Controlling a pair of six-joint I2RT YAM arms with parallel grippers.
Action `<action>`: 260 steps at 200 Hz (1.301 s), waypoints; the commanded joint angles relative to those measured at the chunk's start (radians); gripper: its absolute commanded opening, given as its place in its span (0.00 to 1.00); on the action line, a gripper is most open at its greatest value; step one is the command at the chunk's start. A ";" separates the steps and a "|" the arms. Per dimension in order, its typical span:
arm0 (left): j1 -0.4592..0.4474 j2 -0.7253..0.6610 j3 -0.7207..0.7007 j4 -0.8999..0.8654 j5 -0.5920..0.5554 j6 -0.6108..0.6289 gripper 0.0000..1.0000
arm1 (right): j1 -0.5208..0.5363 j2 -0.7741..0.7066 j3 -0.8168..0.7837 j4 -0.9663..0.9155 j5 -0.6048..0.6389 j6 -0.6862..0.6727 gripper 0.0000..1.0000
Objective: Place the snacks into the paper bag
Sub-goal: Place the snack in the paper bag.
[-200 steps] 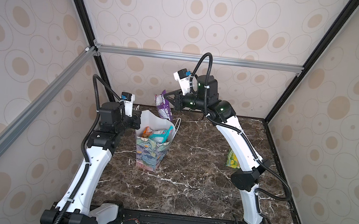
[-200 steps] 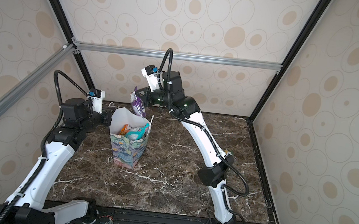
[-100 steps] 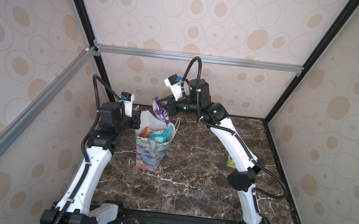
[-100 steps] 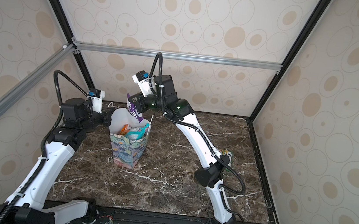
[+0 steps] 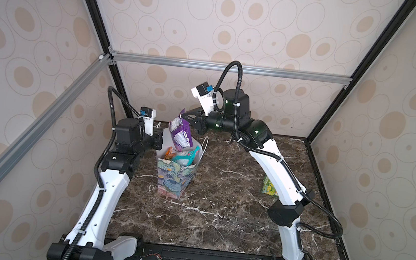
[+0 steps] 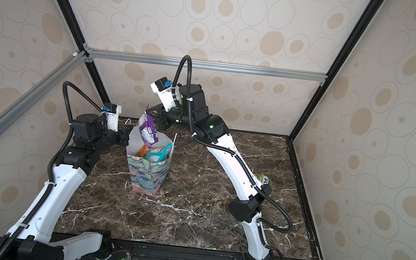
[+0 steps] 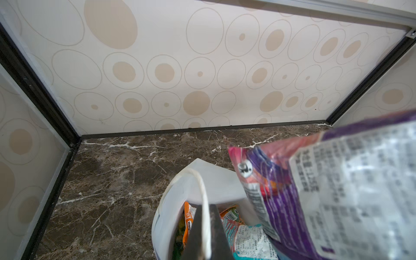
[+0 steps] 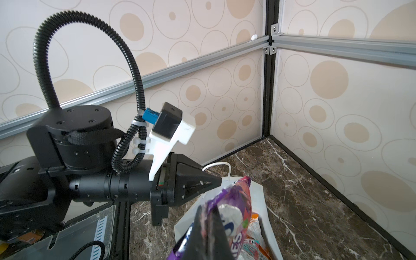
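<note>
The floral paper bag (image 5: 173, 180) (image 6: 146, 179) stands upright at the back left of the marble table. My left gripper (image 5: 160, 141) (image 7: 206, 210) is shut on its near rim and white cord handle (image 7: 203, 191). My right gripper (image 5: 186, 117) (image 8: 207, 210) is shut on the top edge of a purple snack packet (image 5: 181, 134) (image 6: 148, 130) (image 8: 234, 202). The packet hangs tilted over the bag's mouth, its lower end at the rim. Teal (image 5: 185, 157) and orange (image 5: 169, 153) snacks lie inside the bag. A green snack (image 5: 269, 188) lies on the table at the right, partly hidden by my right arm.
The enclosure's back wall and left wall stand close behind the bag. My right arm's forearm (image 5: 274, 170) arches across the right half of the table. A black rail (image 5: 213, 259) runs along the front edge.
My right gripper has carried the purple packet leftward and down, from behind the bag to over its mouth. The left arm and the bag have stayed still.
</note>
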 commanded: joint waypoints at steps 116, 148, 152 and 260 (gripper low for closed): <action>0.000 0.002 0.013 -0.013 -0.007 0.027 0.00 | 0.005 0.138 -0.012 -0.063 -0.102 -0.029 0.00; 0.000 -0.001 0.013 -0.012 -0.009 0.027 0.00 | 0.003 0.140 -0.015 -0.155 0.179 -0.097 0.20; 0.000 -0.001 0.013 -0.012 -0.007 0.027 0.00 | 0.003 0.139 -0.013 -0.164 0.208 -0.105 0.29; -0.001 0.011 0.013 -0.010 0.013 0.021 0.00 | -0.027 -0.139 -0.134 -0.205 0.476 -0.222 0.67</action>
